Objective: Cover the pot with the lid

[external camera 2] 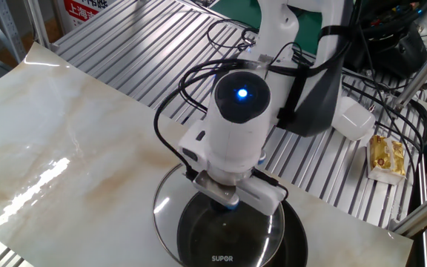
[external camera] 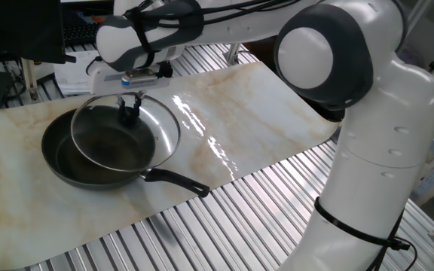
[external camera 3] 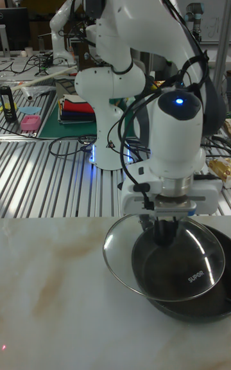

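Note:
The pot point(external camera: 60, 159), a shallow black frying pan with a long handle point(external camera: 176, 181), sits on the marbled board. My gripper point(external camera: 131, 102) is shut on the black knob point(external camera: 129, 114) of the glass lid point(external camera: 155, 134). The lid hangs tilted just above the pot, overlapping most of it but offset toward the handle side. In the tall fixed view the lid point(external camera 3: 125, 249) overhangs the pot point(external camera 3: 206, 309) on the left, and the gripper point(external camera 3: 164, 221) grips the knob from above. From the other fixed view the wrist hides the fingers; the lid's glass edge point(external camera 2: 169, 221) and the pot point(external camera 2: 300, 239) show below it.
The marbled board point(external camera: 232, 113) lies on a slatted metal table point(external camera: 224, 226). A white bottle point(external camera 2: 351, 119), a yellow packet point(external camera 2: 386, 157) and cables lie on the slats beside the arm's base. Stacked coloured cloths point(external camera 3: 74, 110) are at the back.

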Controlling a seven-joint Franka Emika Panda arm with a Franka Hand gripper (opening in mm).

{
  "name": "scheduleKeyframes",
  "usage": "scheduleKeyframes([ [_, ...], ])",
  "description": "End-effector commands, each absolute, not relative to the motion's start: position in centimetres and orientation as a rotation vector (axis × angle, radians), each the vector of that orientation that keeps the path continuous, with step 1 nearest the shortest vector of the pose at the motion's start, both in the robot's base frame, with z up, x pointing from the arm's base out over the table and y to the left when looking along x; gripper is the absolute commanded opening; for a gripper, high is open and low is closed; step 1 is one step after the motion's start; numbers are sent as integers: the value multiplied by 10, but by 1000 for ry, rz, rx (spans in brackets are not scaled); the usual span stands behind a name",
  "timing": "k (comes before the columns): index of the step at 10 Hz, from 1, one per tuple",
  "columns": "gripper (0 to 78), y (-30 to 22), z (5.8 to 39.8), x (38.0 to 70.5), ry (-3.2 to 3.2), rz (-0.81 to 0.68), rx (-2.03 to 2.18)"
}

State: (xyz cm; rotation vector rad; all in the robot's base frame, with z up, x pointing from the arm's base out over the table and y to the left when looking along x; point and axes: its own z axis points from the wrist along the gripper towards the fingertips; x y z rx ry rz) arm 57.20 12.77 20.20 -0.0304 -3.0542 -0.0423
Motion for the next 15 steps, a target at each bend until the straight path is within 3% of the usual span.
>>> scheduleKeyframes([
  [1, 11, 128, 209, 576, -2942, -99, 66],
  [4, 11, 133, 208, 575, -2953, -81, 96],
  [9, 11, 189, 202, 566, -2981, -88, 21],
  [15, 11, 195, 192, 571, -3037, -91, 21],
])
